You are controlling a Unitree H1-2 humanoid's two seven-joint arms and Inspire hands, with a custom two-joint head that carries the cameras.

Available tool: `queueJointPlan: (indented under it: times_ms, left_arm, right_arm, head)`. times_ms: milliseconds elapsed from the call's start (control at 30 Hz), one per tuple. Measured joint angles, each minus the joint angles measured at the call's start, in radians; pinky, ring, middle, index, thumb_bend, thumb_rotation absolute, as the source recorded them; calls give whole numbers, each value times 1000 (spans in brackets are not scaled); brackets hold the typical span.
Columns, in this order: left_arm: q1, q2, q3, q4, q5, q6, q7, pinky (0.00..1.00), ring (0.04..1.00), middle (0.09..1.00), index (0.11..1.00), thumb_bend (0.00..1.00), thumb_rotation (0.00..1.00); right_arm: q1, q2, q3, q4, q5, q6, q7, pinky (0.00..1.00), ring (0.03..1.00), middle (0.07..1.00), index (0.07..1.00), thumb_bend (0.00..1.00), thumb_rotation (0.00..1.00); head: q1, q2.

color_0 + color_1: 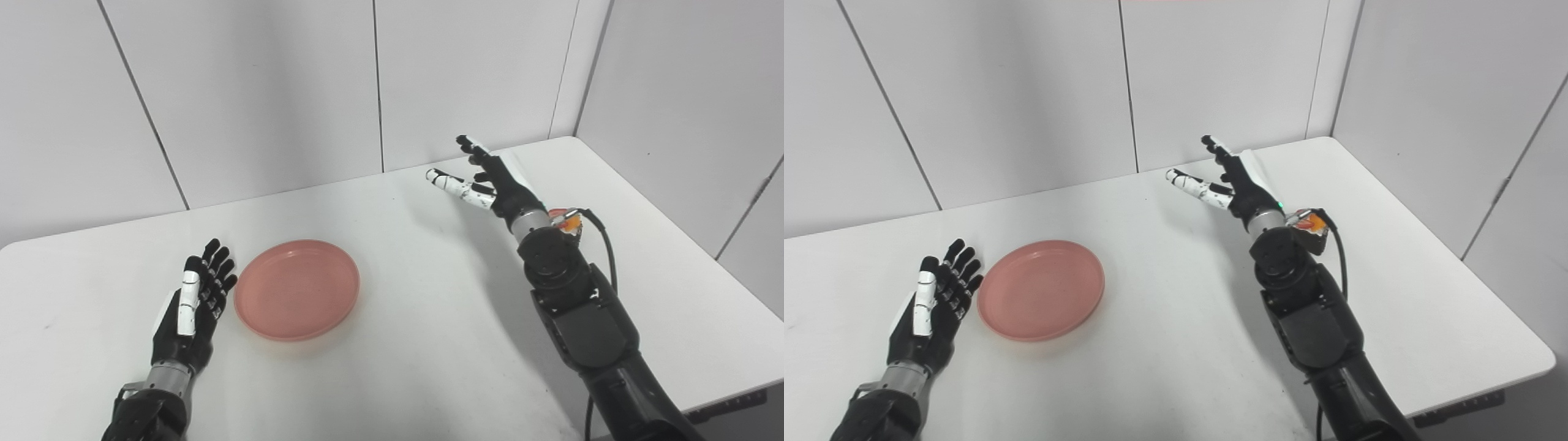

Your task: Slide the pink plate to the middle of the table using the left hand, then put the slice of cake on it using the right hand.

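Note:
The empty pink plate [297, 289] lies left of the table's middle. Just off its left rim rests my left hand [195, 300], fingers straight and apart, holding nothing; whether it touches the rim I cannot tell. My right hand [484, 180] hovers open over the far right part of the table, fingers spread and pointing toward the back wall. The slice of cake [1309, 224], dark with an orange-red top, sits on the table right beside my right wrist and is partly hidden by it.
The white table [416, 318] ends at grey wall panels at the back and right. Its front right corner and edge show at the lower right. A black cable loops along my right forearm [603, 245].

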Motion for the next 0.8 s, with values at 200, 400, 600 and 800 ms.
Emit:
queueJointPlan:
  times_ms: [200, 400, 600, 800]
  left_arm:
    - [-18, 12, 13, 35, -17, -7, -20, 1000, 1000, 1000, 1000, 775, 1000]
    - [-23, 25, 16, 51, -17, -18, -26, 1000, 1000, 1000, 1000, 769, 1000]
    - [-31, 27, 20, 66, -18, -22, -36, 1000, 1000, 1000, 1000, 780, 1000]
    - [-31, 28, 23, 66, -18, -22, -36, 1000, 1000, 1000, 1000, 789, 1000]
  right_arm:
    - [0, -5, -46, -1, -154, 1, 88, 805, 915, 939, 928, 828, 596]
    - [0, -7, -105, -30, -353, 2, 220, 757, 892, 927, 924, 898, 602]
    - [0, -6, -161, -49, -510, 3, 361, 647, 808, 857, 927, 953, 531]
    - [-1, -10, -204, -73, -652, 3, 463, 476, 670, 746, 911, 985, 473]
  head:
    - [-20, -3]
    - [-41, -6]
    - [-54, -9]
    - [-60, -9]
